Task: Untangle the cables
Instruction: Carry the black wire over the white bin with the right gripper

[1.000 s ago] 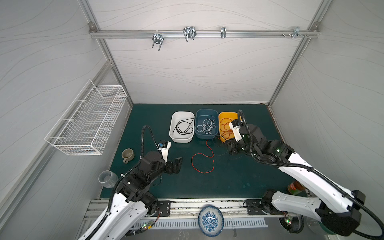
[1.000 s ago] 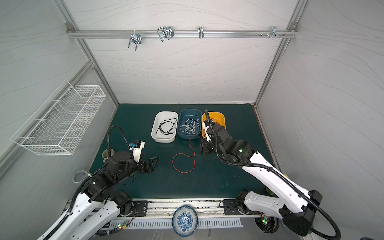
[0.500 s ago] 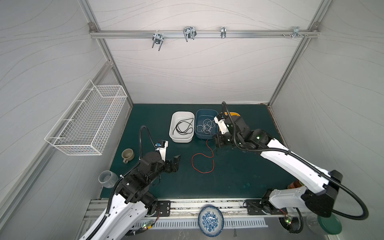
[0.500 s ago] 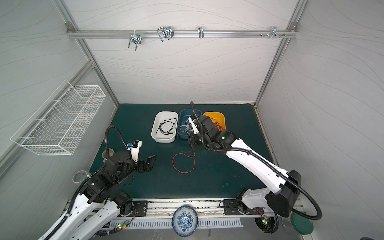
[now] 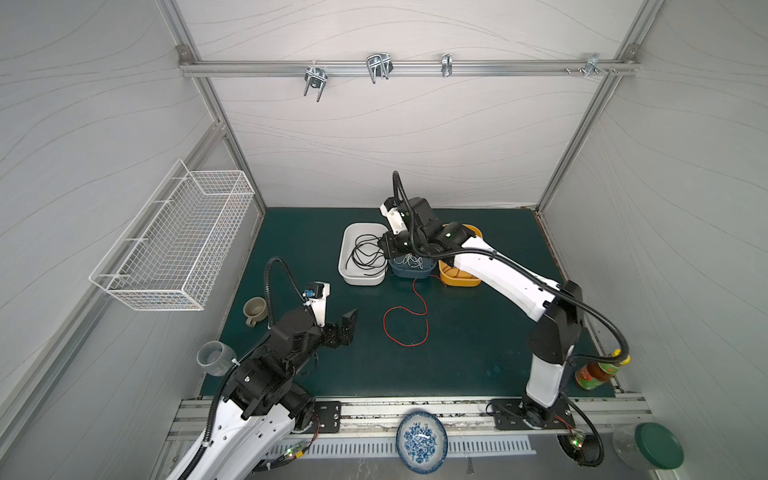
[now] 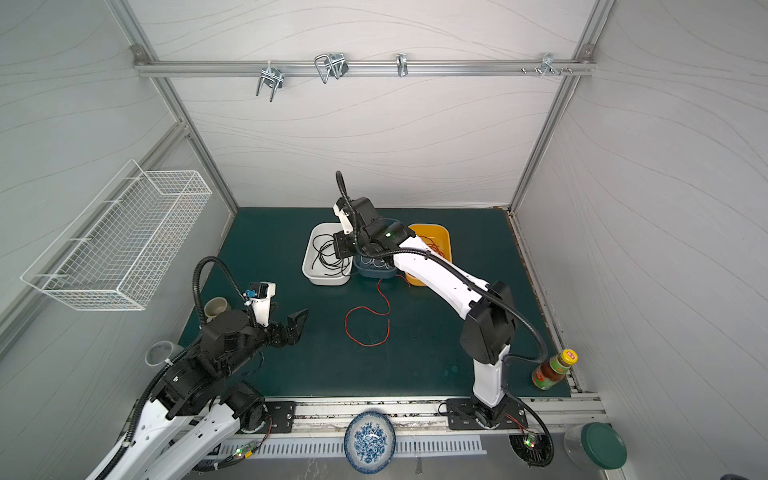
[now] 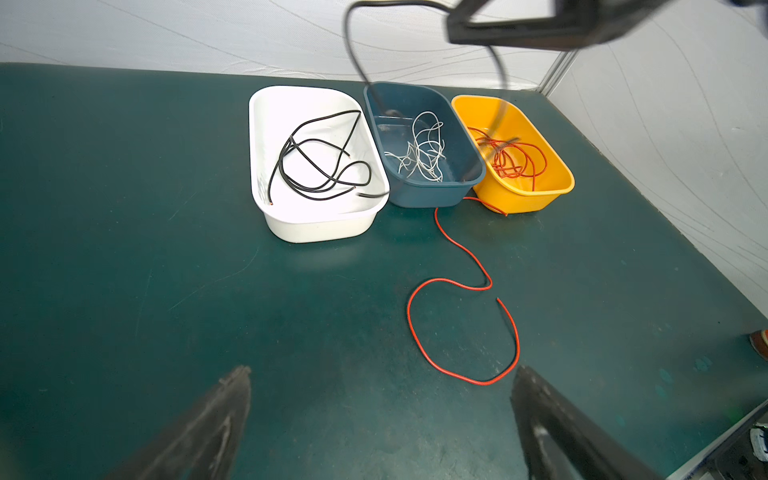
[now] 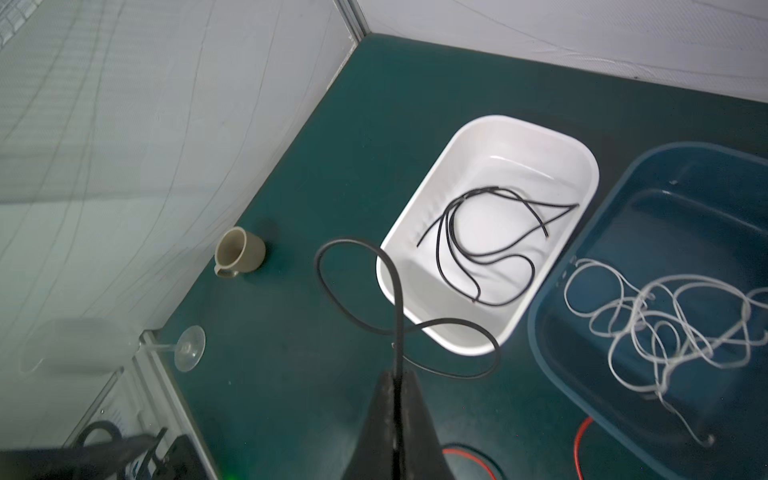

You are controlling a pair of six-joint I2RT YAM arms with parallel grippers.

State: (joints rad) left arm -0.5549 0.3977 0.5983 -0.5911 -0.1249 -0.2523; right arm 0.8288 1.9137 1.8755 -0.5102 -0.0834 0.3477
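My right gripper (image 8: 397, 374) is shut on a thin black cable (image 8: 457, 322), which loops out in the air past its fingertips. In both top views that gripper (image 5: 386, 246) (image 6: 338, 247) hangs over the border of the white tray (image 5: 343, 257) and the blue tray (image 7: 419, 195). More black cables (image 7: 316, 166) lie in the white tray, white cables (image 7: 424, 158) in the blue one, and red cables (image 7: 511, 160) in the orange tray (image 7: 523, 199). One red cable (image 5: 385, 328) (image 7: 408, 316) curls on the green mat. My left gripper (image 5: 349, 326) (image 7: 382, 370) stands open and empty just short of that red loop.
A beige mug (image 5: 254, 309) and a clear cup (image 5: 214, 357) stand at the mat's left edge. A wire basket (image 5: 178, 245) hangs on the left wall. A sauce bottle (image 5: 596, 372) stands front right. A patterned plate (image 5: 422, 440) and a green-lidded jar (image 5: 656, 444) sit past the front rail.
My right arm has swung left and back, from in front of the orange tray to above the white and blue trays. The left arm has barely moved.
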